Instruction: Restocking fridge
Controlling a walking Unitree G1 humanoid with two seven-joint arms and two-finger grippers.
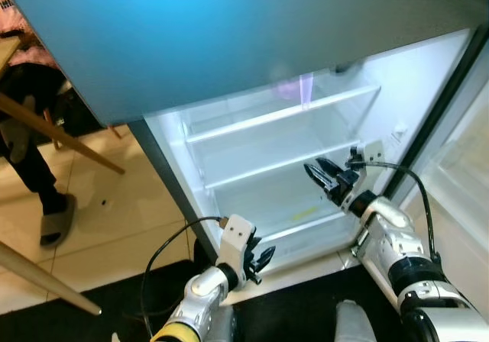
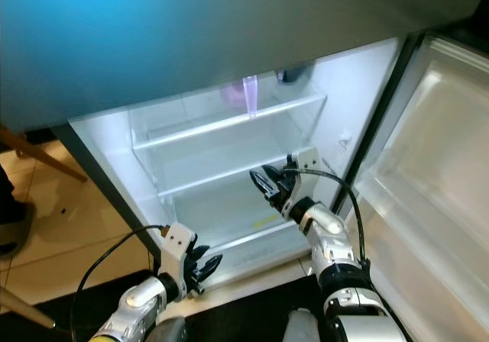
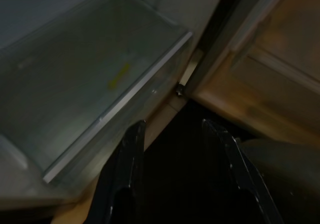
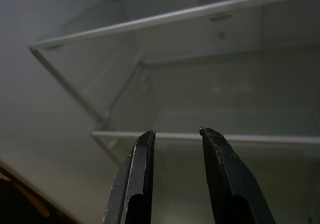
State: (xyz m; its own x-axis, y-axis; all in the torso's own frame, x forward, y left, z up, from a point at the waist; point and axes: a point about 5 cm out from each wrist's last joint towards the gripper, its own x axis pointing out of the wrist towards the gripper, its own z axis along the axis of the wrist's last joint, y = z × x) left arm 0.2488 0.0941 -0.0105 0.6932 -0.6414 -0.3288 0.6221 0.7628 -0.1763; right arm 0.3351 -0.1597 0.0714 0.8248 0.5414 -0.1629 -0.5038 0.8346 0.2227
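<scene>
White-lit fridge [image 1: 252,166] stands open ahead of you, its lower compartment showing 2 glass shelves [image 1: 283,114] and a clear drawer [image 1: 290,212] at the bottom. A purple item stands on the upper shelf; a yellow mark [image 3: 119,76] shows on the drawer floor. Fridge door [image 2: 428,204] hangs open on your right side, its inner liner pale and bare. Teal-grey upper door panel [image 1: 229,29] fills the top of your head views.

Tiled floor [image 1: 107,220] lies to your left, with wooden legs [image 1: 53,132] crossing it and a person's foot in a slipper [image 1: 57,220] nearby. Dark mat [image 1: 153,288] sits under you at the fridge base.

Your right gripper [image 1: 321,175] is raised inside the compartment, level with the lower shelf, fingers [image 4: 140,184] apart and holding nothing. Your left gripper [image 1: 263,258] sits low by the front edge of the drawer, fingers [image 3: 125,174] apart, also holding nothing.
</scene>
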